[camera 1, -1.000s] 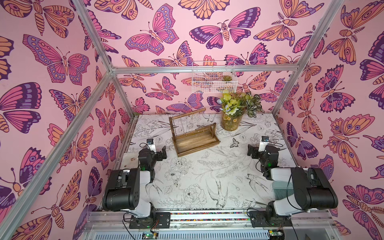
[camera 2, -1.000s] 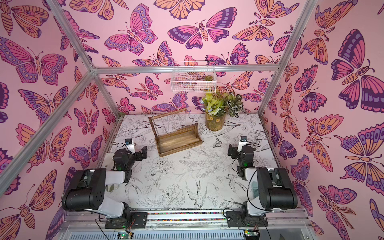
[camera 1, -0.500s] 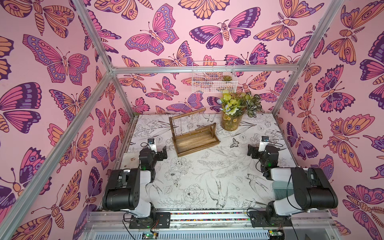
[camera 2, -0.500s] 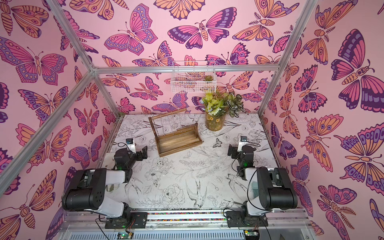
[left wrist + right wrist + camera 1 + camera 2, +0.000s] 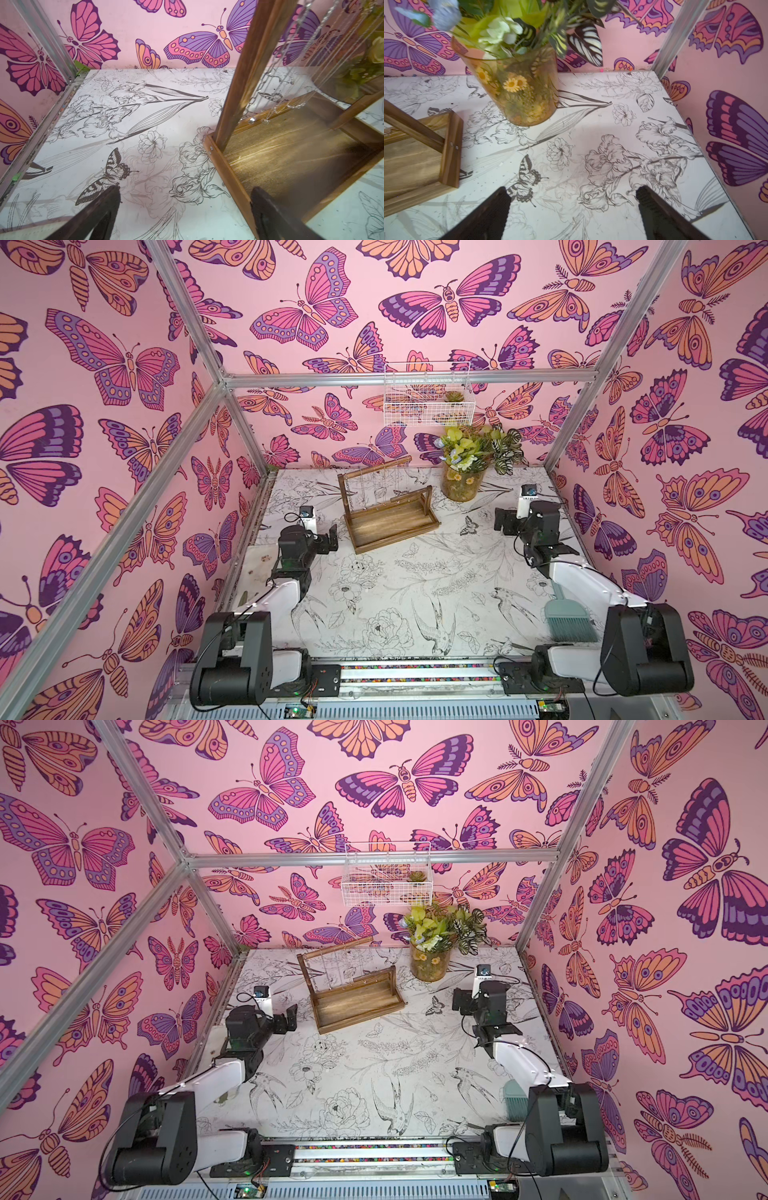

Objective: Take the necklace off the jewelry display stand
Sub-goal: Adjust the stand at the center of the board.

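Movement: both grippers have risen. The left gripper (image 5: pixel 185 199) and right gripper (image 5: pixel 573 197) flank the stand (image 5: pixel 390 524), fingers open and empty. The necklace (image 5: pixel 256 91) hangs from the stand's top bar, so removal hasn't begun.

Positions are referred to the jewelry display stand (image 5: pixel 390 514), which sits on the table (image 5: pixel 415 585) toward the rear.

- Necklace chains (image 5: pixel 257 91): hanging from its top bar (image 5: pixel 376 467).
- Vase of flowers (image 5: pixel 462 487): just right of the stand, slightly behind.
- Wire basket (image 5: pixel 428 400): behind and above, on the rear wall, with a small plant (image 5: pixel 453 396) in it.
- Left gripper (image 5: pixel 332 537): near the stand's left front corner.
- Right gripper (image 5: pixel 503 522): right of the stand.
- Hand brush (image 5: pixel 571 624): well in front and to the right, on the table.
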